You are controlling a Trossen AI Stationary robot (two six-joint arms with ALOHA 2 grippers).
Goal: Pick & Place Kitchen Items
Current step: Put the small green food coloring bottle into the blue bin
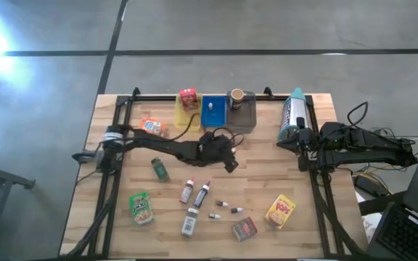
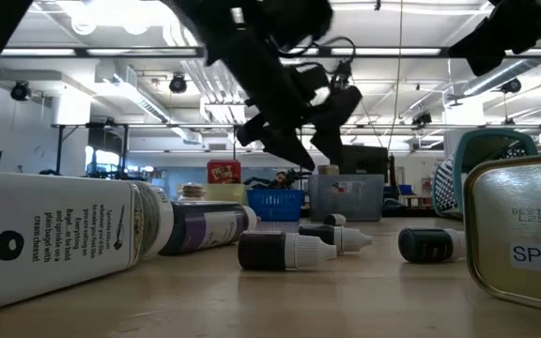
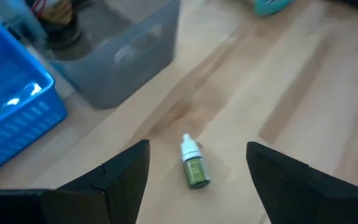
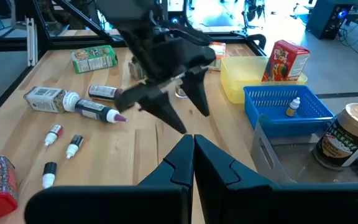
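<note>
My left gripper (image 3: 197, 145) stands open above the middle of the table (image 1: 267, 181), slanting down. A small green vial with a white cap (image 3: 195, 167) lies flat on the wood below the gap between its fingers, and they do not touch it. My right gripper (image 4: 193, 142) waits shut and empty at the table's right edge. Behind the left gripper stand the yellow tray (image 1: 183, 116) with a red box (image 1: 189, 98), the blue tray (image 1: 213, 116) with a white vial (image 1: 211, 106), and the grey tray (image 1: 244, 116) with a jar (image 1: 236, 96).
Near the front lie two dark bottles (image 1: 194, 193), a white-labelled bottle (image 1: 189, 221), three tiny vials (image 1: 227, 209), a red tin (image 1: 244, 229), a yellow pouch (image 1: 280, 211), a green pouch (image 1: 141, 208) and a green bottle (image 1: 160, 169). An orange pouch (image 1: 153, 127) lies far left. A metal grater with teal ends (image 1: 294, 112) lies far right.
</note>
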